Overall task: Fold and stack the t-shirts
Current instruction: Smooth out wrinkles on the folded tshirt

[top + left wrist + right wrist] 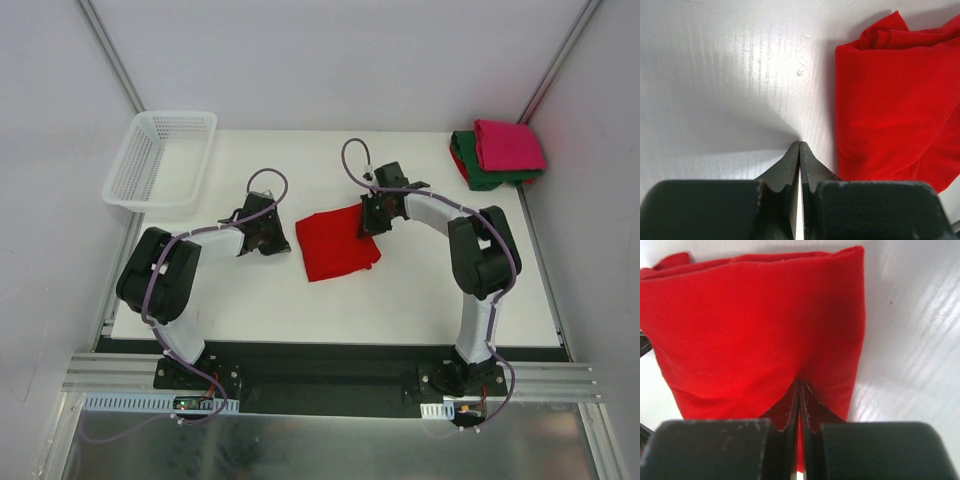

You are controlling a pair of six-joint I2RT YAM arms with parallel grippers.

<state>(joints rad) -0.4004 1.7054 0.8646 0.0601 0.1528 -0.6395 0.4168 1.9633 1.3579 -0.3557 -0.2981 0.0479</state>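
A bright red t-shirt (335,245) lies folded into a rough square mid-table. My right gripper (372,218) sits at its upper right edge. In the right wrist view the jaws (799,382) are closed, tips sunk into the red cloth (755,325), which puckers round them. My left gripper (268,240) rests just left of the shirt. The left wrist view shows it (799,143) shut on nothing over bare white table, the red cloth (890,100) a little to its right. At the back right corner a folded magenta-pink t-shirt (508,143) lies on a folded dark green t-shirt (480,175).
A white plastic mesh basket (160,160) stands at the back left corner, partly over the table's edge. The white table (420,290) ends at a metal rail near the arm bases. Pale walls close in on both sides.
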